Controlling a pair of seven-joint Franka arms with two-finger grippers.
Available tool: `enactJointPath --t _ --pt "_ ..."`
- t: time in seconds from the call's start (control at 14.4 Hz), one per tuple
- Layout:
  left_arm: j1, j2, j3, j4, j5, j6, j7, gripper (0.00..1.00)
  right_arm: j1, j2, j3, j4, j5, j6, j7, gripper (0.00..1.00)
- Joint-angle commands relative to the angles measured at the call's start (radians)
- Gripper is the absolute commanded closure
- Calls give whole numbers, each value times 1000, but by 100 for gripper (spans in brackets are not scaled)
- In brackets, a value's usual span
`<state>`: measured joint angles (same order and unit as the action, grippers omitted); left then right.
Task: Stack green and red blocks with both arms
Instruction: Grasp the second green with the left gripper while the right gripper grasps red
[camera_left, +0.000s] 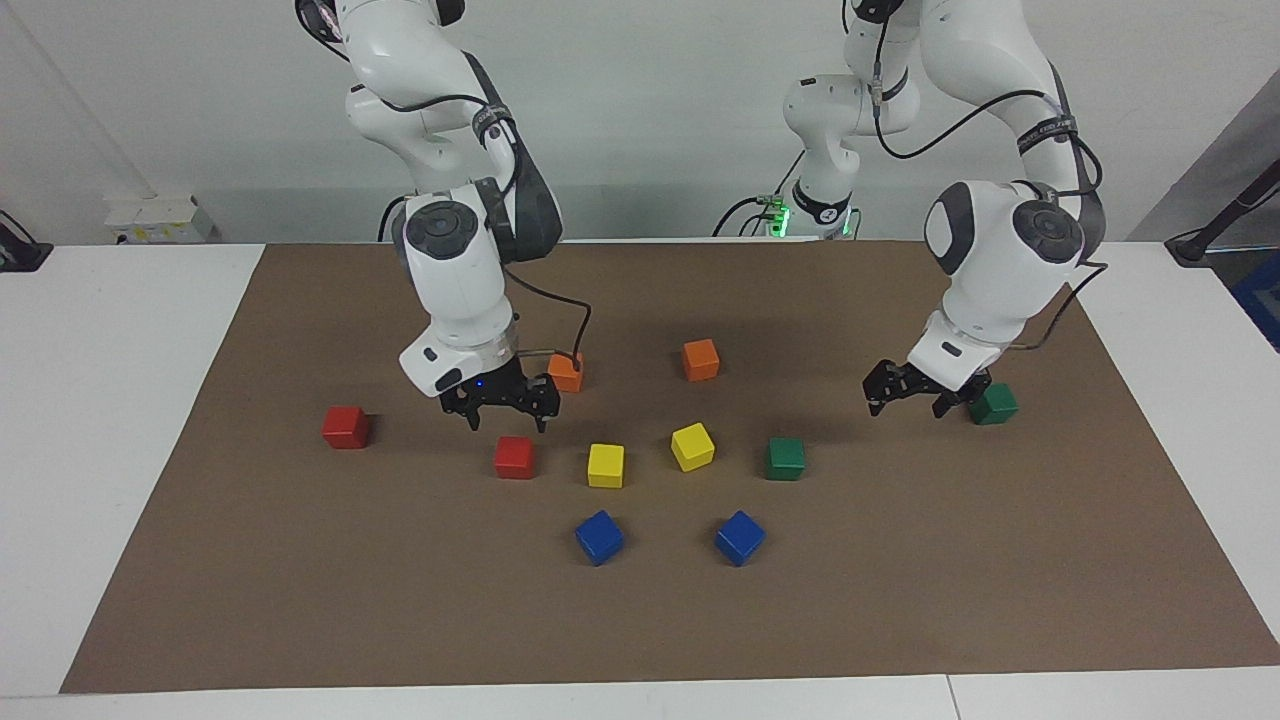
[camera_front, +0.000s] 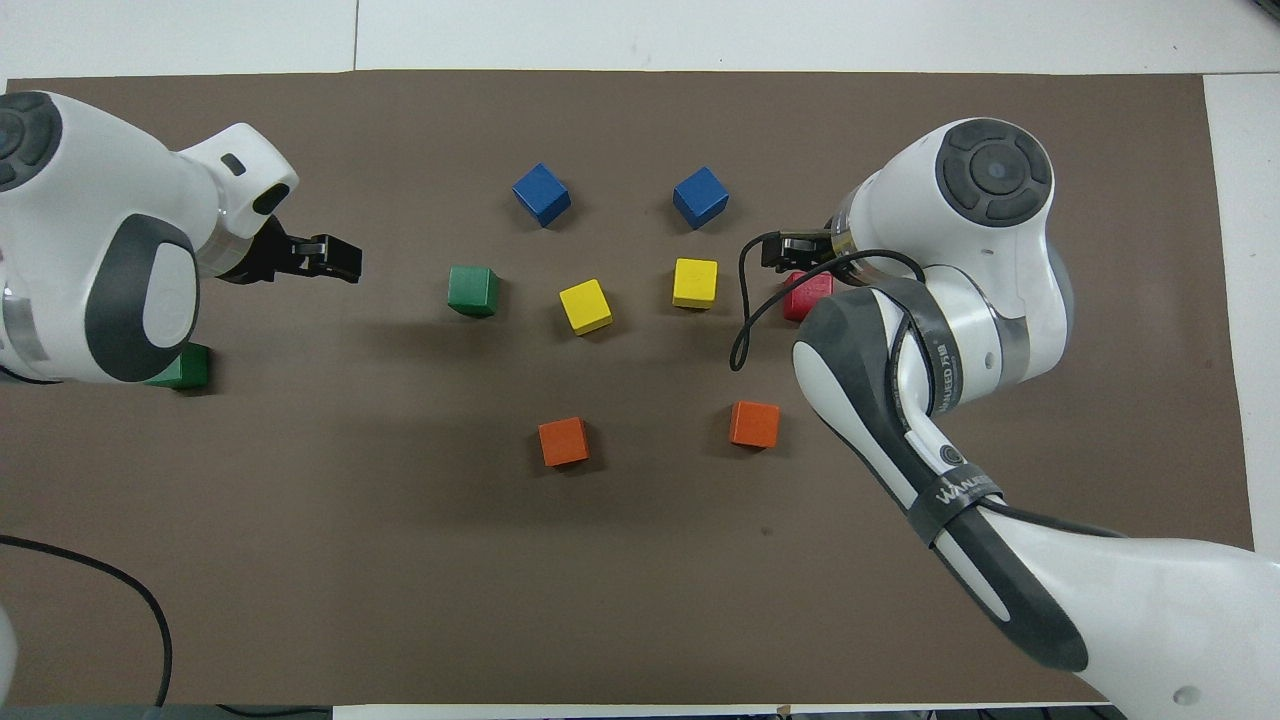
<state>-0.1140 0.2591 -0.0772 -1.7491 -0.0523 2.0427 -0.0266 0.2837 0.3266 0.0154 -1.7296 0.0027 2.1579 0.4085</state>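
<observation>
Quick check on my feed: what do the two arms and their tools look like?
Both arms are glossy white with dark grey joint caps and grey sleeves bearing lettering. Loose black cables loop near each wrist. The left tool and right tool are small, black and two-fingered.

On brown paper mat (camera_left: 900, 600) over white desk (camera_left: 100, 400): two orange cubes (camera_left: 700, 359), two yellow cubes (camera_left: 605, 465), two blue cubes (camera_left: 599, 537).

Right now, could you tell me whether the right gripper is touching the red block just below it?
Apart. In the facing view the right gripper hangs open above the red block, with brown mat visible between them.
</observation>
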Motion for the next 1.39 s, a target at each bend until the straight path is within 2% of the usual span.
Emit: enactJointPath --t 0.0,0.28,0.48,0.69,0.9,1.25,1.32 --pt "-102 124 20 111 -14 -10 -30 0 -9 43 -3 13 11 31 21 0" --pt "-148 178 19 129 -9 42 -59 0 -11 54 -3 -10 13 42 59 0" --pt "-182 213 20 129 26 80 -58 0 -8 52 -3 -74 11 120 76 0" --pt "-182 219 16 114 55 114 -55 0 -11 51 -3 -109 11 152 64 0" --pt "-196 221 19 48 60 175 -55 0 -11 49 -3 -149 11 203 59 0" --pt "-197 216 19 -6 66 224 -58 0 -8 48 -3 -180 11 229 56 0" --pt "-203 215 19 -10 65 231 -59 11 -8 49 -3 -185 11 237 55 2"
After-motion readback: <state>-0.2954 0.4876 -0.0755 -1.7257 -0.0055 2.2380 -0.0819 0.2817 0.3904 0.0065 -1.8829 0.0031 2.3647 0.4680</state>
